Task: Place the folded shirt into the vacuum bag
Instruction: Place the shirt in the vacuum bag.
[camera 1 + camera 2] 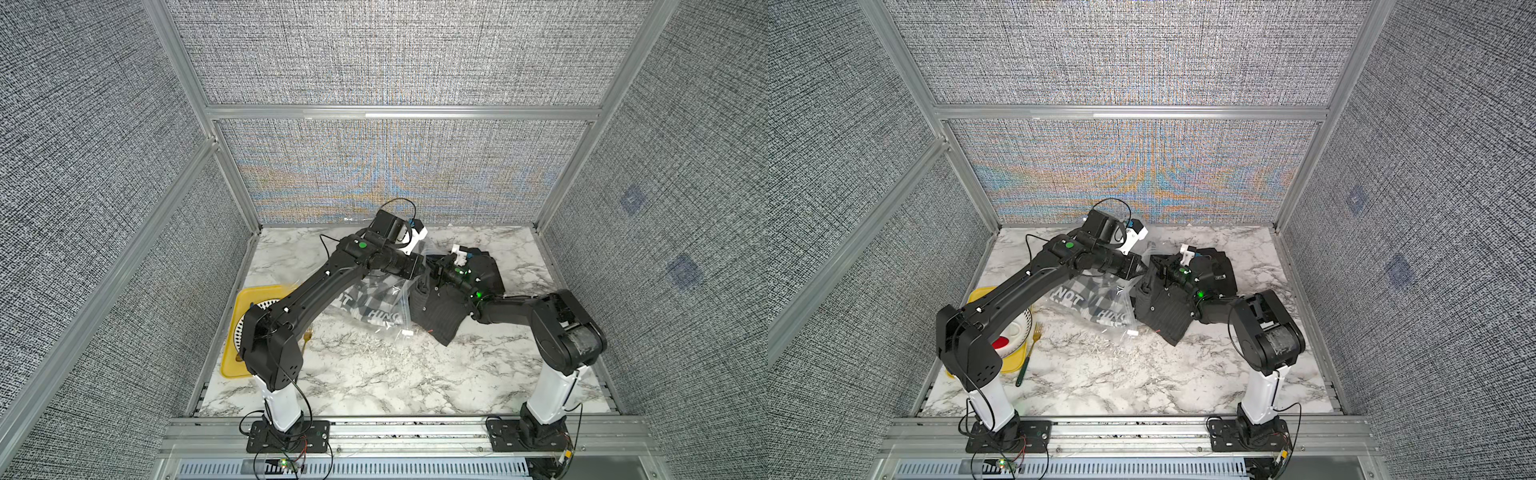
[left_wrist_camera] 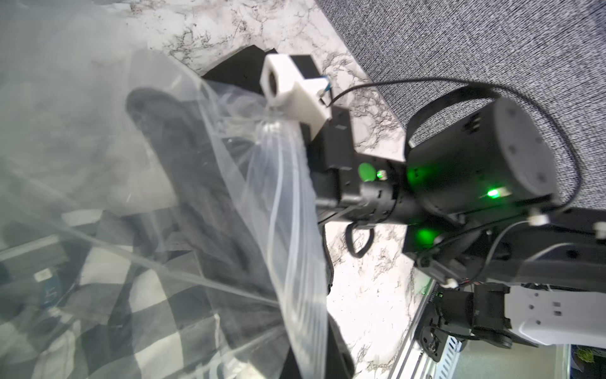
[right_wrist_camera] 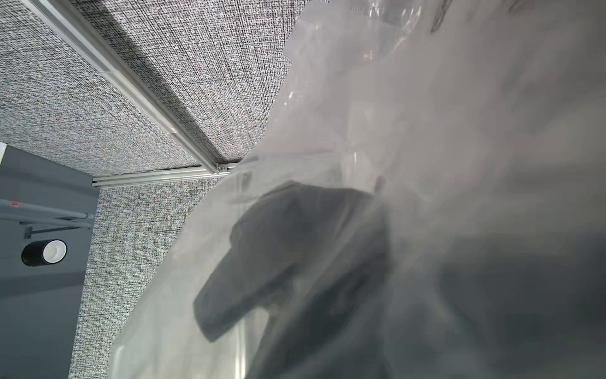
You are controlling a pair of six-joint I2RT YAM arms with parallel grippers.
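The dark, faintly striped fabric shirt (image 1: 1163, 309) lies outside the bag on the white marble-patterned tabletop (image 1: 1121, 374). It sits below the right gripper (image 1: 1156, 266) and on its base side, spreading under that arm's forearm. Its long axis runs from beyond the right gripper slantwise back toward the robot's base, and its folds look loosened. The right arm is plainly the nearer one; the left gripper (image 1: 1139, 271) reaches in from the other side and ends just beside the right one, at the shirt's edge. Touching that edge, on the left gripper's side, is the large crinkly clear plastic vacuum bag (image 1: 1121, 328). The right gripper is clamped on the shirt at the bag's mouth, as the left wrist view shows. The left gripper is clenched with film draped over it; whether it pinches any I cannot tell. Inside the bag is a black-and-white checked garment with white lettering (image 1: 1092, 303). Nearer the robot's base than the left gripper, a yellow plastic tray (image 1: 1013, 366) holds a white plate (image 1: 1017, 328).
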